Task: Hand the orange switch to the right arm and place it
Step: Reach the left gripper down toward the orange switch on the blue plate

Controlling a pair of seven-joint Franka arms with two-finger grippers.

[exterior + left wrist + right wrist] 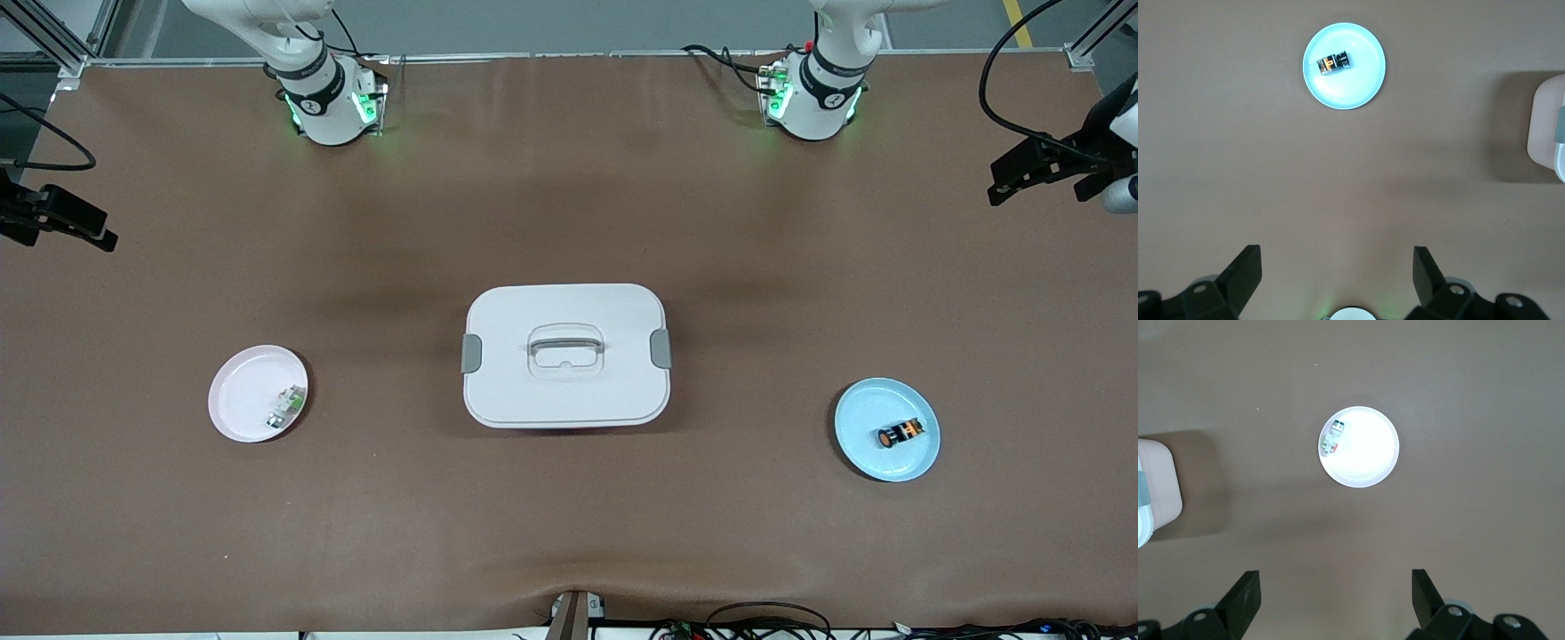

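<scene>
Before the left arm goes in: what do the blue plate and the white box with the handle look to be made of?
Blue plate: probably plastic, smooth and slightly glossy, with an even pale colour and a thin raised rim. White box: likely moulded plastic with a matte finish, going by its rounded corners, recessed handle and grey side clips. Neither can be confirmed by sight alone.

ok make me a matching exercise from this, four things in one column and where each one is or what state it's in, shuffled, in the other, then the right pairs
Things
1. orange switch
2. white-and-green component
3. white box
4. left gripper

Places or states
A. lid on, at the middle of the table, between the two plates
B. on the pink plate, toward the right arm's end of the table
C. open and empty, up over bare table
D. on the blue plate, toward the left arm's end of the table

Pairs: 1-D, 2-B, 3-A, 4-C
</scene>
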